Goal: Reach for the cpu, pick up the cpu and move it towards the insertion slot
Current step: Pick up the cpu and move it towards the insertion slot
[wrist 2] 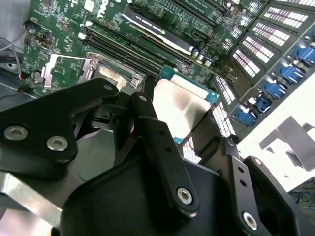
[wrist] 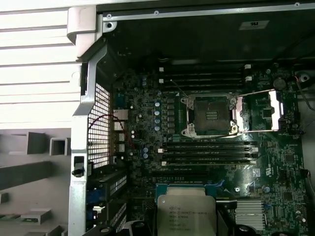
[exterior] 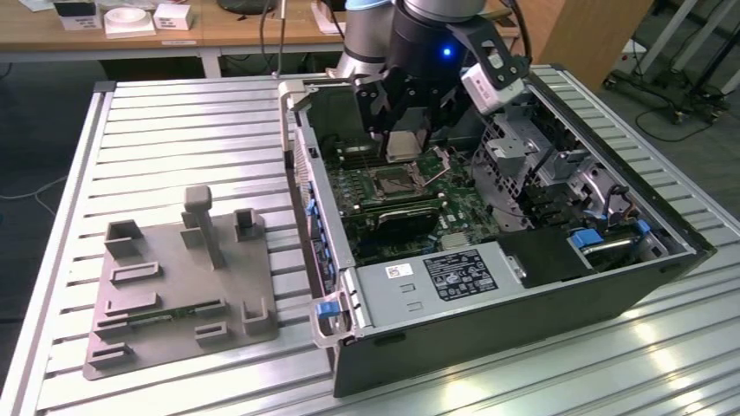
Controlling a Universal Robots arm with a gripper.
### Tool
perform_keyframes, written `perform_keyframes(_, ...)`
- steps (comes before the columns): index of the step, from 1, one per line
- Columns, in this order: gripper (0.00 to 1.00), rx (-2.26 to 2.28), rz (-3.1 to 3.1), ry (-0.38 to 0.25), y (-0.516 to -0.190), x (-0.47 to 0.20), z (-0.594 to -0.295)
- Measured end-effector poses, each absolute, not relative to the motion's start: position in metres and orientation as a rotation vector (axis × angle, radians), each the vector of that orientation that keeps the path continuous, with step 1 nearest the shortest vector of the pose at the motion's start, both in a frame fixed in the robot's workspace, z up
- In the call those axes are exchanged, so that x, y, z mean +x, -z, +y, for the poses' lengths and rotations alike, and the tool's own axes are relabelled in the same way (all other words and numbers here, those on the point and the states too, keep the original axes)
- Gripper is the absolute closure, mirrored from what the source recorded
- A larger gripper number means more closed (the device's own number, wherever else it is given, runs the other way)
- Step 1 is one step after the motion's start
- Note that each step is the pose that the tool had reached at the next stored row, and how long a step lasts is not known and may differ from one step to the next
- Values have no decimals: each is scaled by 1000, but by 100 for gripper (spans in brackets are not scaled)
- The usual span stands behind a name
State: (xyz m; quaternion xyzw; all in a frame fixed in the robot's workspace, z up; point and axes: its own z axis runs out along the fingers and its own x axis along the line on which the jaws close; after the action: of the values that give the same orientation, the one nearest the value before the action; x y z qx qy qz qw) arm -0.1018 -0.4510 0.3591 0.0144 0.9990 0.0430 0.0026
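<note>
1. CPU [wrist 2: 184, 105]: thin square chip with a silvery-white metal lid and a green substrate edge; in the second wrist view the lid reflects light and a teal-green border shows along its outer sides
2. In the first wrist view the cpu [wrist: 186, 215] shows its metal lid with dark print, framed by a narrow green rim
3. Position of the cpu: held in the air inside the open computer case [exterior: 647, 286], above the motherboard [exterior: 445, 208], as seen in the exterior view [exterior: 405, 144]
4. Gripper [exterior: 407, 130]: the jaws are closed on the cpu, with a black finger [wrist 2: 157, 142] against one side of the chip and the other finger [wrist 2: 231, 162] against the opposite side
5. Insertion slot [wrist: 209, 115]: square silver-framed socket with a dark centre; its hinged metal retaining frame [wrist: 258, 112] lies folded open beside it
6. In the exterior view the insertion slot [exterior: 390, 183] lies just below and in front of the held chip, not touching it
7. Long narrow memory slots [wrist: 209, 152] run between the socket and the chip in the first wrist view
8. Grey plastic fixture [exterior: 185, 277]: rests on the table [exterior: 173, 139] at the exterior view's left, well apart from the case
</note>
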Motion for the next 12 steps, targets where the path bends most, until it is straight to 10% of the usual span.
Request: perform_keyframes(12, 45, 45, 3133, -135, -358, -89, -447)
